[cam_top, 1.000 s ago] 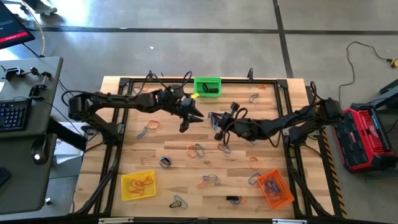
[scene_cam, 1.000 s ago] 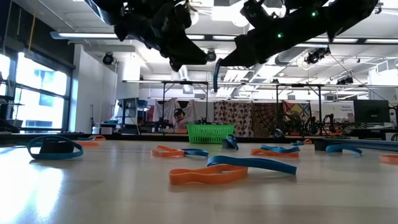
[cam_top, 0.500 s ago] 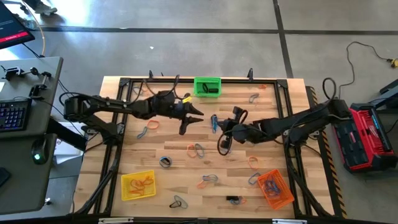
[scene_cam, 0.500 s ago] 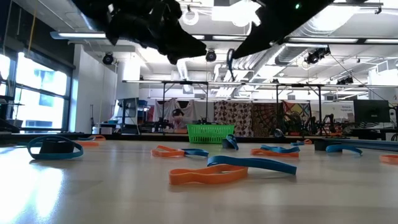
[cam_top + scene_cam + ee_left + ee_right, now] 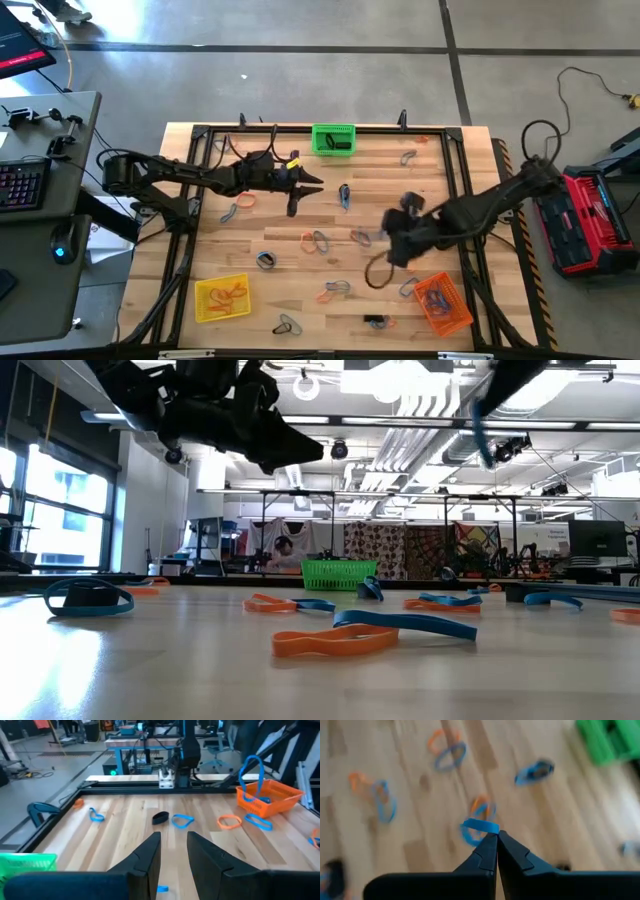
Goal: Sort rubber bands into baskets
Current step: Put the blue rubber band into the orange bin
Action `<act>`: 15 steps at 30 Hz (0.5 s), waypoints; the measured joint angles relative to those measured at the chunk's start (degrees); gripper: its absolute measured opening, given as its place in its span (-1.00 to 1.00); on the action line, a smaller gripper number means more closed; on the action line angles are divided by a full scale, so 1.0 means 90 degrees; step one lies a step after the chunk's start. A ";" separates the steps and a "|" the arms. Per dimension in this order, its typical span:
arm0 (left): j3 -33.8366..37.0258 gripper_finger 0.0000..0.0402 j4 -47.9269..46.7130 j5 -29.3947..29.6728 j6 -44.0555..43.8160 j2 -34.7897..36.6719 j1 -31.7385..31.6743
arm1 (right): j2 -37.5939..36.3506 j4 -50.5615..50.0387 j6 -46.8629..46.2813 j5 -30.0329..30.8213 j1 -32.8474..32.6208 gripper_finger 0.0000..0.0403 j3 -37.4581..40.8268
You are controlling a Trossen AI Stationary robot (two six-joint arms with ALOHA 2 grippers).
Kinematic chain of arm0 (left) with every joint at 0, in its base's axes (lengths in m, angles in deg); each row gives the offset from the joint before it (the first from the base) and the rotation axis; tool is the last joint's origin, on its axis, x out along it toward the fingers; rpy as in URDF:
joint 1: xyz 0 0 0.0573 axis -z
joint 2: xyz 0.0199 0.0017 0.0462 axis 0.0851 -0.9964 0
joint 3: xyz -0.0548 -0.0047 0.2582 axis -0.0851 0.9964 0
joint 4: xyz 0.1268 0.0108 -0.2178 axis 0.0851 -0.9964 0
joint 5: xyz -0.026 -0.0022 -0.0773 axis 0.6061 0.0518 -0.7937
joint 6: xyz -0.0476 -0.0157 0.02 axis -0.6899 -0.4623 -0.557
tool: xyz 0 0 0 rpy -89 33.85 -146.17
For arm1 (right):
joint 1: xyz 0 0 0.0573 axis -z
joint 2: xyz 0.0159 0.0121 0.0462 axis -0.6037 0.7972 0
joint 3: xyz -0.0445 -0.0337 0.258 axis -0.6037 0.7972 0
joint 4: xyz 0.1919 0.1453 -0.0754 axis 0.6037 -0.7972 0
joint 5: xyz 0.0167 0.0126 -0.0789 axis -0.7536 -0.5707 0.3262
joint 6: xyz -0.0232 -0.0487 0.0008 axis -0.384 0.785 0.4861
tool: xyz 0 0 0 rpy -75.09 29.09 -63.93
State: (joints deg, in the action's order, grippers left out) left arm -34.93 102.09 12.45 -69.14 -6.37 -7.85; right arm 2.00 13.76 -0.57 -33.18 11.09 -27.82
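Currently the right gripper [image 5: 496, 836], fingers pinched on a blue rubber band [image 5: 479, 826], carries it high toward the orange basket [image 5: 443, 303], while the left gripper [image 5: 173, 851] hovers mid-table, fingers narrowly apart and empty.

Even indoor light, with motion blur around the right arm

From above, the wooden desk [image 5: 300, 270] was evenly lit with only soft shadows beside the arms. In the low view, bright ceiling strip lights [image 5: 420, 405] glared, turning the arm overhead into a dark silhouette, and the near desk surface showed a pale sheen. The right wrist view was smeared throughout; the right arm [image 5: 440, 220] blurred from above too.
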 joint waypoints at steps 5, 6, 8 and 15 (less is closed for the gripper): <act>0.0000 -0.58 -0.0007 0.0003 0.0122 0.0000 0.0000 | 0.0006 -0.1115 -0.1682 -0.0726 -0.0660 -1.00 -0.0220; 0.0000 -0.58 -0.0009 0.0003 0.0162 0.0000 0.0000 | 0.0011 -0.1328 -0.2000 -0.0956 -0.0793 -1.00 -0.0220; 0.0000 -0.58 -0.0010 0.0004 0.0206 0.0000 -0.0002 | 0.0041 -0.1688 -0.2639 -0.1389 -0.1023 -1.00 -0.0220; 0.0000 -0.58 -0.0012 0.0008 0.0262 0.0000 -0.0046 | 0.0273 -0.2159 -0.4379 -0.2344 -0.1853 -1.00 -0.0218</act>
State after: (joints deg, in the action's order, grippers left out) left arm -34.93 101.98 12.52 -66.78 -6.37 -8.26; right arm 4.46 -5.67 -39.98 -54.28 -5.58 -29.78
